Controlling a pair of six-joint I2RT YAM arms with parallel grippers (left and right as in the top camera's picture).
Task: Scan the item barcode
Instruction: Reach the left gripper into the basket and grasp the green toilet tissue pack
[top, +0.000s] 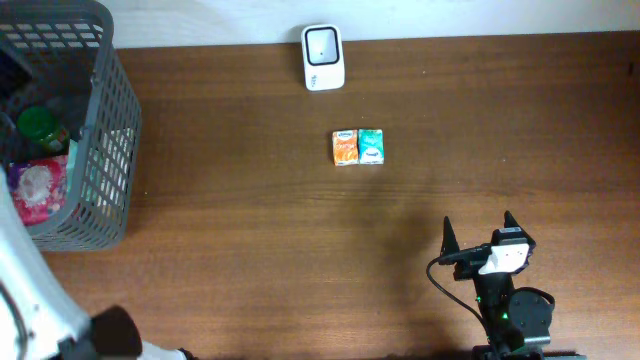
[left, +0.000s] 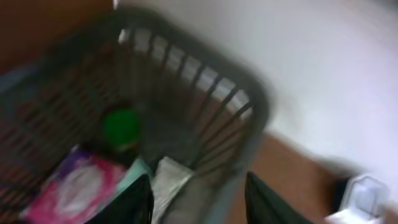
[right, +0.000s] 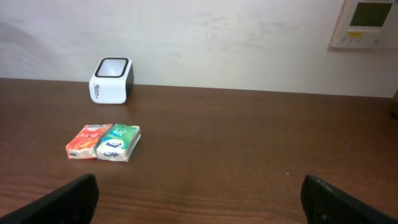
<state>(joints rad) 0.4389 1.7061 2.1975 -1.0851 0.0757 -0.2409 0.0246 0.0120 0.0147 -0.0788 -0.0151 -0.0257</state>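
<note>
Item for scanning: two small tissue-type packets lie touching side by side at the centre of the overhead frame, an orange cardboard-coloured packet (top: 345, 147) on the left and a green packet (top: 371, 146) on the right, flat on the brown wooden table (top: 250, 250). Each has its long axis running up the frame, toward the white box-shaped barcode scanner (top: 322, 57) at top centre, which stands near them but apart.

Right gripper (top: 478, 222): lower right of the overhead frame, fingers spread wide, holding nothing. The packets lie up and to the left of it; this arm is judged the nearer, and the green packet the closer of the two.

Left gripper (left: 199, 200): seen in its own blurred wrist view, with its arm partly visible at lower left of the overhead frame, above the grey slatted plastic basket (top: 110, 120) at upper left. Its fingers stand parted with nothing visible between them.

Count: two packets on the table, one scanner, one basket. The basket holds a green round-topped item (top: 38, 125) and a pink-and-white packet (top: 38, 188). A third pale item is possible but too blurred to confirm.
</note>
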